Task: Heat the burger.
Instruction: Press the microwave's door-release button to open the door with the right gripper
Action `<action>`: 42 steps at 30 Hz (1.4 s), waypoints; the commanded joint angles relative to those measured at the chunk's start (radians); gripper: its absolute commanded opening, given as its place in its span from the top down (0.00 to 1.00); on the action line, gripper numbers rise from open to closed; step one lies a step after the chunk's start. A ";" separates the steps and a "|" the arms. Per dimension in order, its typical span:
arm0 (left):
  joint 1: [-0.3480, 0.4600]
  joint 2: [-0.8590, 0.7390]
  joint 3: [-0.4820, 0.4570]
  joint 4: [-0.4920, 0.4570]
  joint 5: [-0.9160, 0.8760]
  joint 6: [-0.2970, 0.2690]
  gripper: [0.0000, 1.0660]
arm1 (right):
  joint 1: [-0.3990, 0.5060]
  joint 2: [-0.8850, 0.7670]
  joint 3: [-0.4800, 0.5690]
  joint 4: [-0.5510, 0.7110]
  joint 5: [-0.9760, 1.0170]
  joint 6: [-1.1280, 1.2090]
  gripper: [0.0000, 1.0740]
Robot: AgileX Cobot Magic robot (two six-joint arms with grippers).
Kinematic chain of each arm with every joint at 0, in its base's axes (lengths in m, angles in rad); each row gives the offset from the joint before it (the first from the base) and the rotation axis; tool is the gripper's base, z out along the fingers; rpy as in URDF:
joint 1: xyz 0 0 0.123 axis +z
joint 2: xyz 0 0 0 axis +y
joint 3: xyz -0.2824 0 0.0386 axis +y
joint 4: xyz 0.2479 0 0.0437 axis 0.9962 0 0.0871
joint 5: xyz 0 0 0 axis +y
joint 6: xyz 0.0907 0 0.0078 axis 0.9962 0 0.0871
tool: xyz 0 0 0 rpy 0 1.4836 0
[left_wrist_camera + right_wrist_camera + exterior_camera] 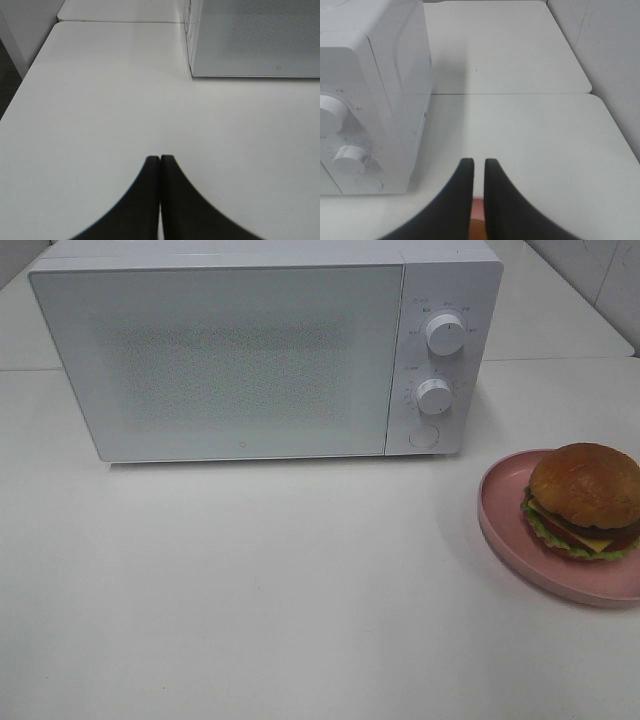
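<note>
Plainly, we see the burger (585, 502) sitting on a pink plate (510, 530) at about 3 o'clock in the exterior high view, its glossy golden-brown bun over green lettuce, yellow cheese, red tomato and a dark patty. We count one burger, one plate and one white microwave (240, 360) at about 11 o'clock with its door closed, carrying two knobs (444, 333) and one round button (424, 436), all on the white worktop (250, 590). That high view shows neither arm. Only the wrist views show them: the left end effector (160, 158) is closed, fingers touching, empty, over bare worktop near the microwave's door corner. The right end effector (479, 161) is all but closed, a thin slit between its fingers, gripping nothing. Through that slit we glimpse a sliver of pink plate and brown bun, with the knobs beside it.
</note>
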 commanded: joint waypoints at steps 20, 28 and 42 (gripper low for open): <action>0.003 -0.022 0.002 -0.006 -0.014 0.000 1.00 | 0.271 0.069 -0.008 0.024 -0.177 0.081 1.00; 0.003 -0.022 0.002 -0.006 -0.014 0.000 1.00 | 0.445 0.185 -0.031 0.024 -0.198 0.081 1.00; 0.003 -0.021 0.002 -0.006 -0.014 0.000 1.00 | 0.604 0.462 -0.212 0.126 -0.098 0.084 1.00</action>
